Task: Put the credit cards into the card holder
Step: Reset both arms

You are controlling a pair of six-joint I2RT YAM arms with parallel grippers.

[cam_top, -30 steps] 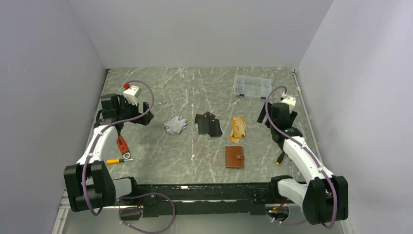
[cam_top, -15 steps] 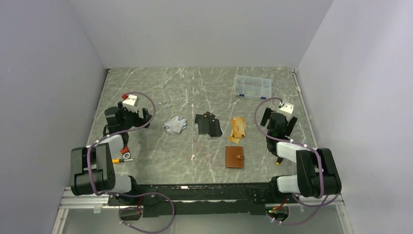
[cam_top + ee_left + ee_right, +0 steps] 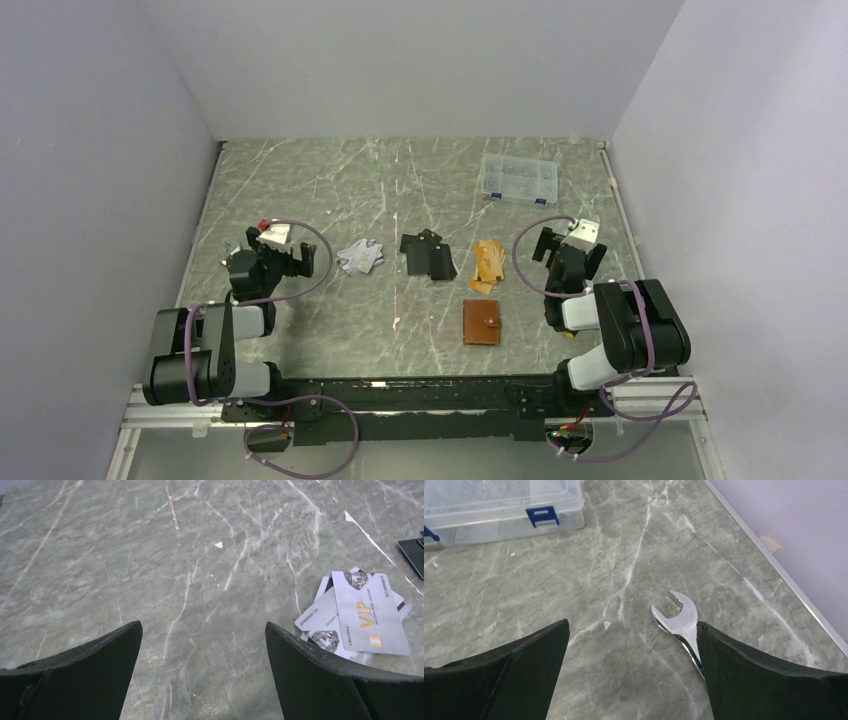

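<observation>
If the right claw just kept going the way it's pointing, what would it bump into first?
Probably bare table: the right gripper is open and angled down at marble. The wrench lies just by one finger, which might clip it. Depth is hard to judge.

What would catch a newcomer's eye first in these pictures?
Three loose piles sit in a row mid-table: silver-grey cards, black cards, orange-gold cards. The brown card holder lies closed nearer the arms. The left hand and right hand flank them, open and empty.
</observation>
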